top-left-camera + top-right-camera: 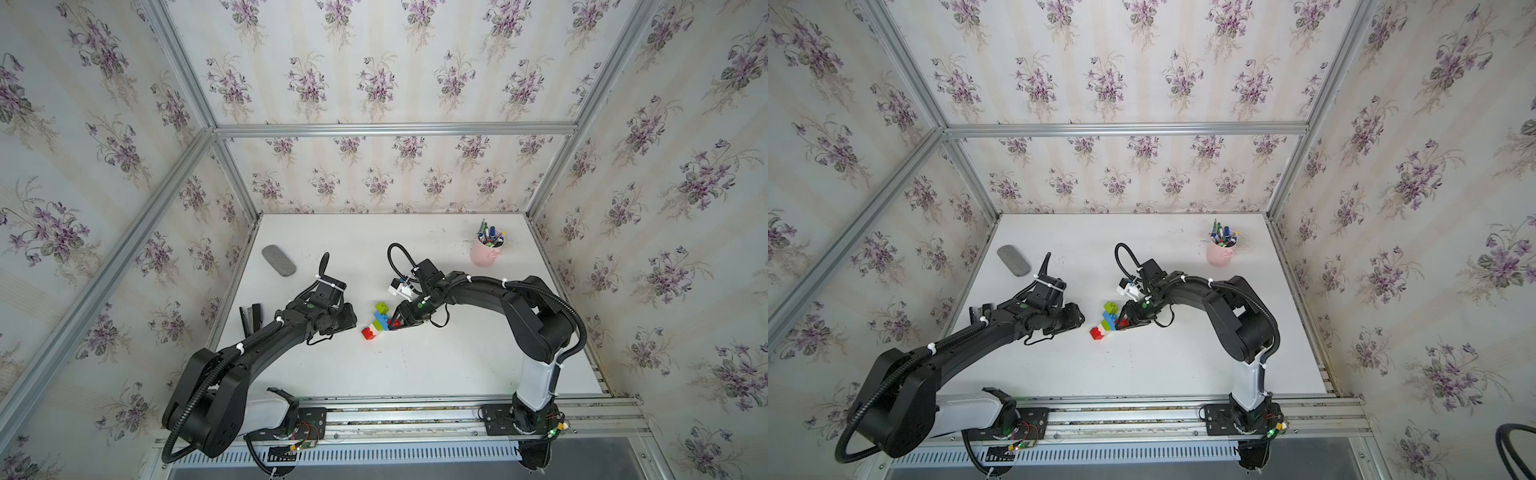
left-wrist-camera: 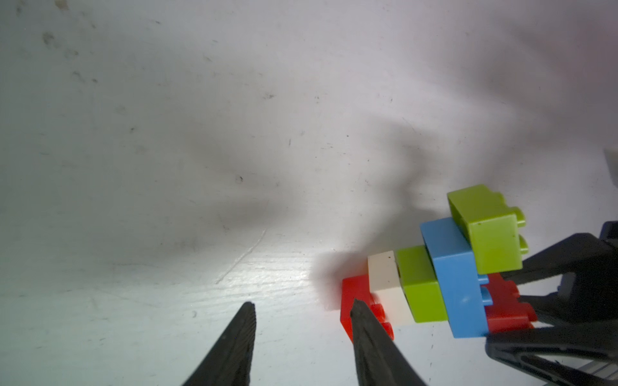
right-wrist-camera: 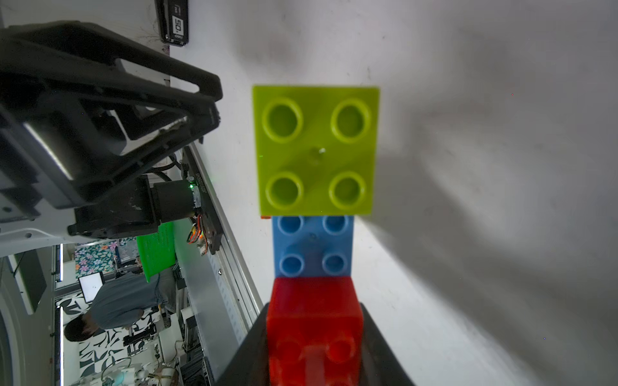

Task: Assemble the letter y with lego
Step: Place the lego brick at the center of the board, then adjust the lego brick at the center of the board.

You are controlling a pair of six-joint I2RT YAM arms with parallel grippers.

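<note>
A "50" on the white label of the black device [image 3: 172,21]; smaller print beside it unreadable

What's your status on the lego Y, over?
Left gripper open, empty, beside the letter y. Right gripper opening around its red arm brick. Assembly is tilted, partly off table; nothing blocking seen.
</note>
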